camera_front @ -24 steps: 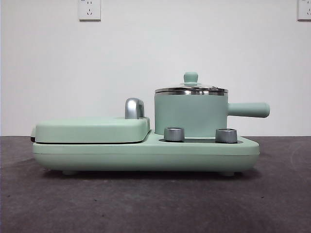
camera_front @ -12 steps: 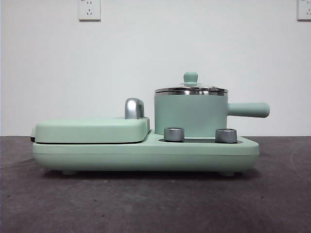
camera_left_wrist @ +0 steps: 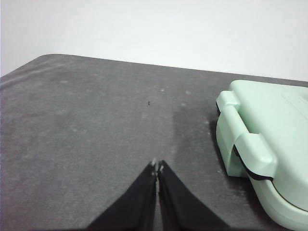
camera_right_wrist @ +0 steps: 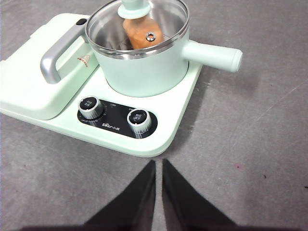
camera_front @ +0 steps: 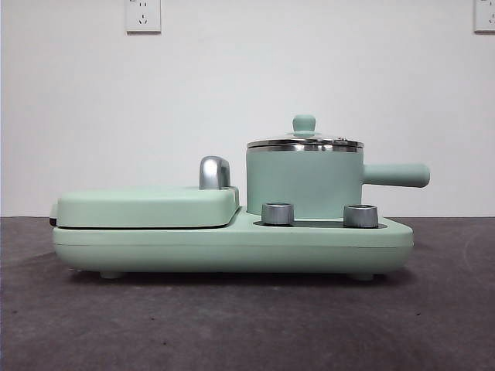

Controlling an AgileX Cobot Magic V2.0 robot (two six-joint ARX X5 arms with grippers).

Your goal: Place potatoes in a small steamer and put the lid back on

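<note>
The small steamer (camera_front: 303, 182) (camera_right_wrist: 144, 67), a mint-green pot with a side handle (camera_front: 396, 175), stands on the right half of a mint-green cooker base (camera_front: 232, 246). The glass lid (camera_front: 304, 141) (camera_right_wrist: 139, 21) with its green knob sits on the pot's rim. Through the glass in the right wrist view an orange-brown potato lies inside the pot. My right gripper (camera_right_wrist: 159, 166) is shut and empty above the table in front of the cooker's dials. Off the cooker's griddle end, the left gripper (camera_left_wrist: 157, 166) hangs shut and empty over bare table. Neither arm shows in the front view.
A closed flat griddle cover (camera_front: 147, 205) (camera_left_wrist: 269, 139) with a steel handle (camera_front: 214, 171) fills the cooker's left half. Two steel dials (camera_front: 277, 213) (camera_front: 360, 215) sit in front of the pot. The dark grey table (camera_front: 247, 325) runs to a white wall with sockets (camera_front: 143, 15).
</note>
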